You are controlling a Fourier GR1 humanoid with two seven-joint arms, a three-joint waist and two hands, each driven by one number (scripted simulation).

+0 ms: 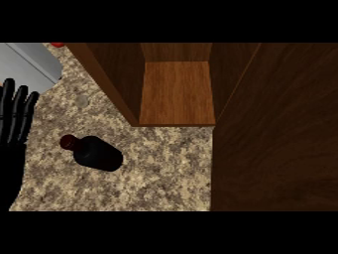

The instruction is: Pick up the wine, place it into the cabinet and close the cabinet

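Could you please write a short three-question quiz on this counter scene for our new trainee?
1. True or false: the wine bottle is already inside the cabinet.
2. Which hand shows at the view's left edge? A) left hand B) right hand C) both
3. Fill in: the bottle rests on the speckled ____.

Key: 1 false, it sits on the counter in front of the open cabinet. 2 A, open, fingers up, holding nothing. 3 counter.
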